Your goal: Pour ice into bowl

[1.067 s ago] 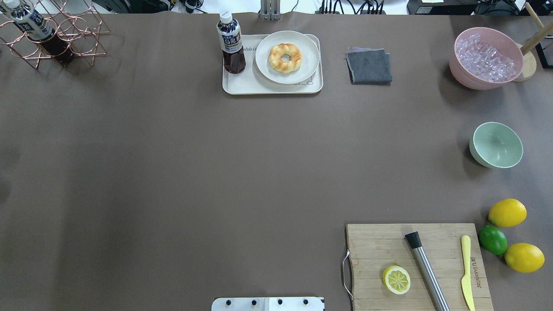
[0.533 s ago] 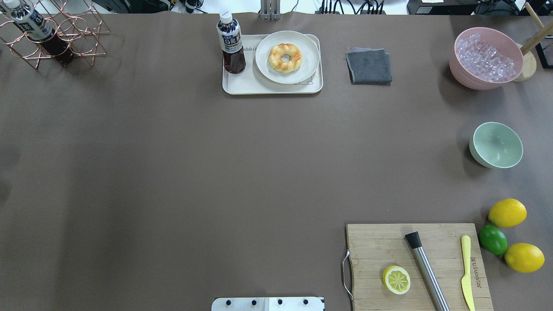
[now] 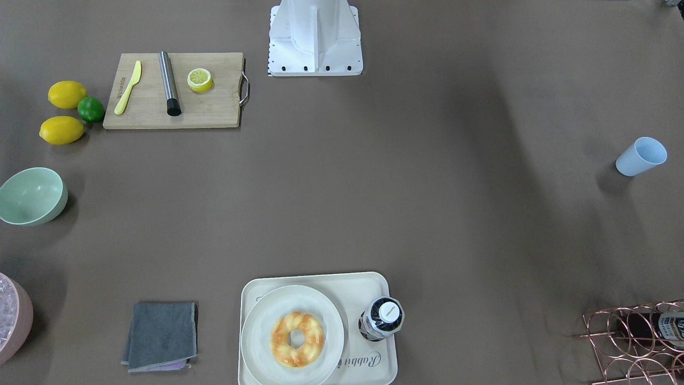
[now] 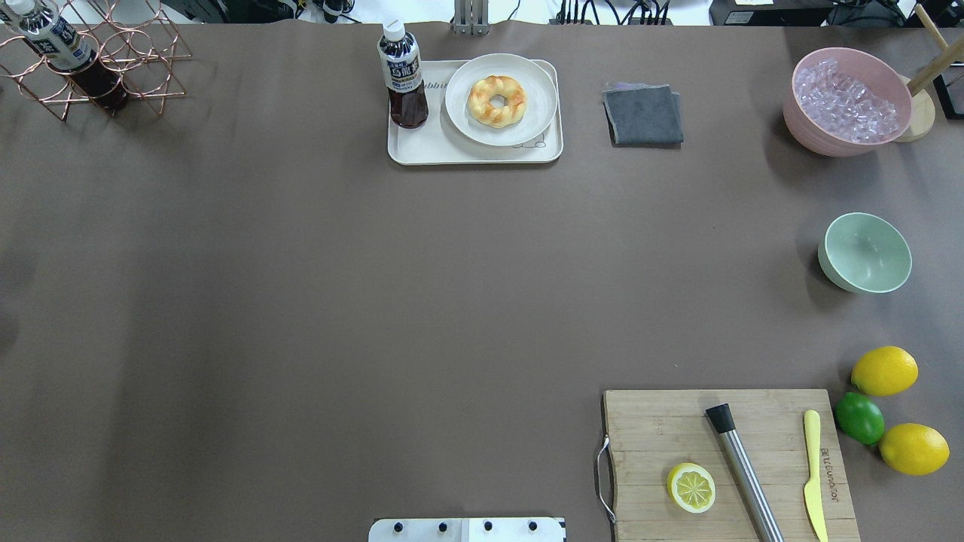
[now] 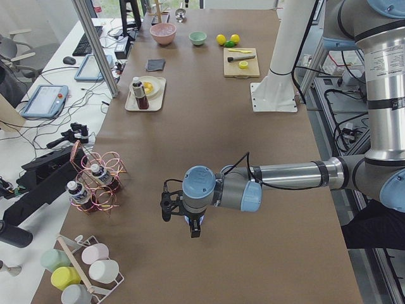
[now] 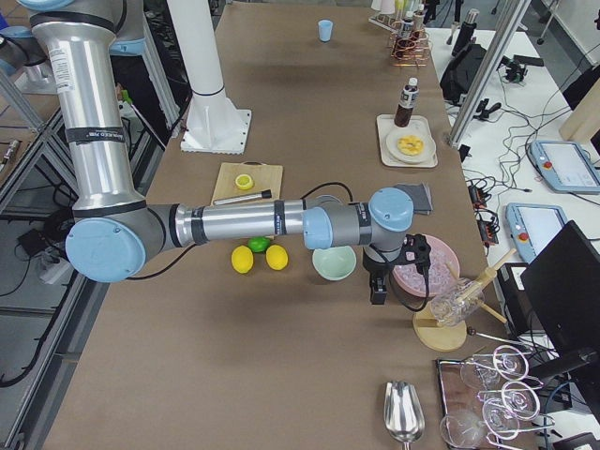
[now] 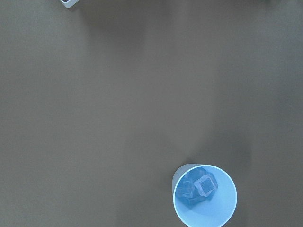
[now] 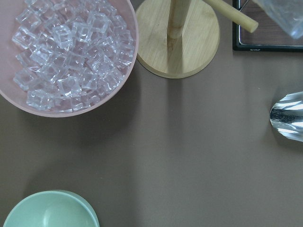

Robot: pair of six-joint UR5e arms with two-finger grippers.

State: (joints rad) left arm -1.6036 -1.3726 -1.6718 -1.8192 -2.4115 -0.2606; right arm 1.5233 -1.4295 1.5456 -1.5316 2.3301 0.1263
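The ice [image 7: 200, 186], a few small clear cubes, lies inside a light blue cup [image 7: 228, 204] that stands upright on the table at the robot's far left [image 3: 640, 156]. The pale mint-green bowl [image 4: 864, 253] sits empty near the table's right edge, also showing in the front view [image 3: 32, 195] and the right wrist view [image 8: 49, 212]. My left gripper [image 5: 181, 220] hangs above the table near the cup; it shows only in the left side view, so I cannot tell its state. My right gripper [image 6: 398, 286] hovers between the bowl [image 6: 335, 262] and the pink tub; I cannot tell its state.
A pink tub [image 4: 847, 102] of glittery ice stands beyond the bowl beside a wooden stand [image 8: 180, 40]. Lemons and a lime [image 4: 858, 418] lie near a cutting board [image 4: 655, 436]. A tray [image 4: 422, 147] with bottle and doughnut, a grey cloth [image 4: 644, 113] and a wire rack [image 4: 113, 53] line the far edge.
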